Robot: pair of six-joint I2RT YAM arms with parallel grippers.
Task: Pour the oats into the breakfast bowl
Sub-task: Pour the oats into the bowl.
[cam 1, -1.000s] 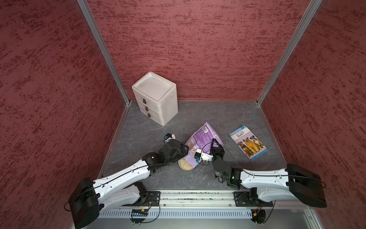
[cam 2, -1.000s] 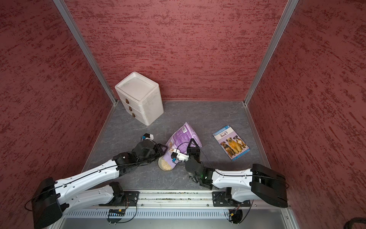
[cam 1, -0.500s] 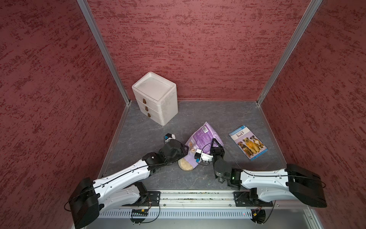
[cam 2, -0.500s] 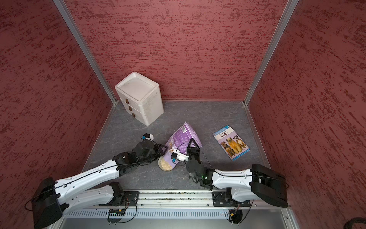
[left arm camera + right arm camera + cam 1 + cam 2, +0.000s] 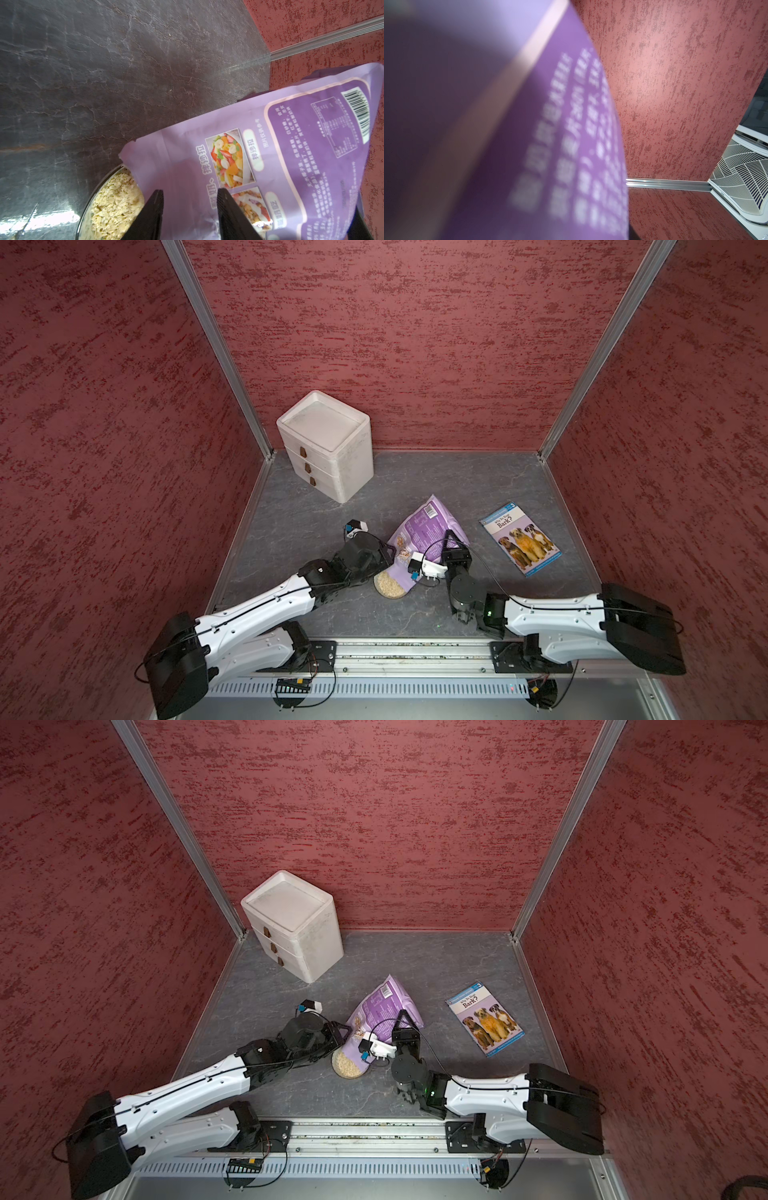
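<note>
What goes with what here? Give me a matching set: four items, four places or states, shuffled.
Items:
1. pouch
2. bowl
3. book
4. drawer box

Places or states:
A. lies flat, cover up, on the robot's right side
B. stands upright at the back
C. tilted, mouth down
D. holds oats

Pairs: 1-C, 2-D, 3-A, 4-B

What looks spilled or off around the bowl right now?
Little. The oats lie inside the bowl, under the mouth of the tilted pouch. Two pale specks on the table, apart from the bowl, may be stray flakes. The pouch's opened edge has a small nick near the corner.
</note>
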